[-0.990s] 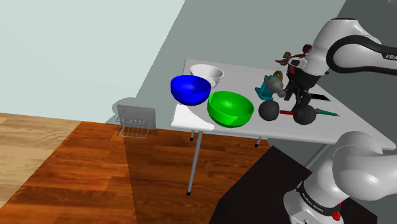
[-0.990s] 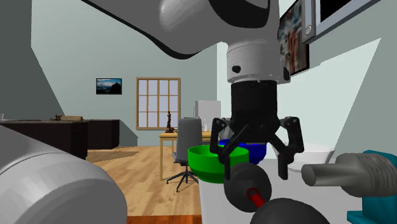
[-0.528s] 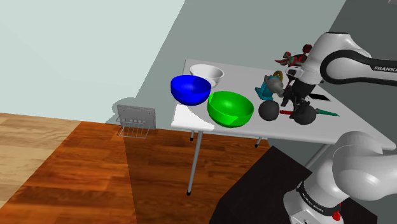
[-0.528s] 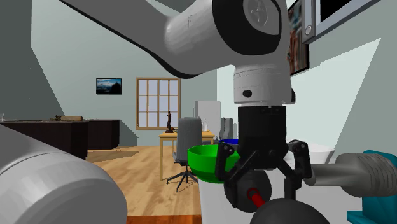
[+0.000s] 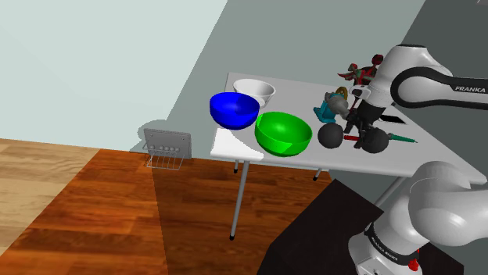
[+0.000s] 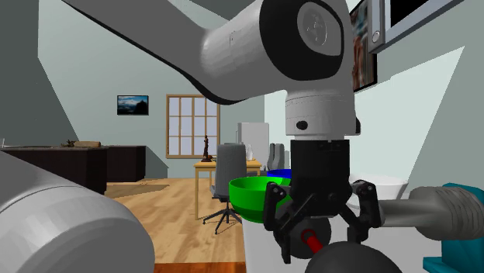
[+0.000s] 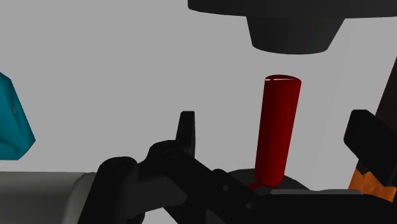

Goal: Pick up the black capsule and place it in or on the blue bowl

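Shoulder view: the white arm is reaching from its stand (image 5: 313,244) over the grey worktop (image 5: 328,161), and the claw (image 5: 357,126) is hanging low above the black capsule (image 5: 375,143). The capsule is lying on the worktop near the edge closest to the stand, drawn as two black balls joined by a red bar (image 5: 353,138). The claw is sitting over that bar, between the two balls.

In the wrist view the claw (image 7: 273,121) is standing spread, its fingers (image 7: 186,130) flanking the red bar (image 7: 277,127) with grey worktop showing on each side of it, so nothing is being pinched. The second exterior view is showing the same: the claw (image 6: 324,240) is straddling the bar, one black ball (image 6: 350,262) close to the camera and the other just behind the fingers.

The blue bowl (image 5: 233,110) is resting well apart from the capsule, toward the shoulder view's left, with a green bowl (image 5: 283,133) lying between them and a white bowl (image 5: 254,91) just behind the blue one. A teal object (image 5: 326,112) is sitting near the claw, on the far side of the capsule. On the wooden floor, a small grey rack (image 5: 166,148) is leaning by the wall.
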Robot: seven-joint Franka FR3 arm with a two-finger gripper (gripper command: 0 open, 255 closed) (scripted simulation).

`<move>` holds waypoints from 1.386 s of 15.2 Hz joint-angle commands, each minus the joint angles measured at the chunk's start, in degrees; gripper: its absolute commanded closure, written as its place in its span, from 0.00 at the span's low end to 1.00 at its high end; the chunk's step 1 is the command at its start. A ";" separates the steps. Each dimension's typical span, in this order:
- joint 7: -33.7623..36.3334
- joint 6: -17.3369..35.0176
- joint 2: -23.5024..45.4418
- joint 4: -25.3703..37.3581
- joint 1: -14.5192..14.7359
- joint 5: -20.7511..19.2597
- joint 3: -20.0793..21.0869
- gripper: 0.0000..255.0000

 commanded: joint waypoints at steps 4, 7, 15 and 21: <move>0.00 0.00 0.00 0.00 0.00 0.00 0.00 1.00; 0.00 0.00 0.00 0.00 0.00 0.00 0.00 1.00; -0.15 -3.12 -0.52 2.63 0.49 1.38 1.46 1.00; -0.36 -7.54 -0.72 6.88 1.24 3.27 3.43 1.00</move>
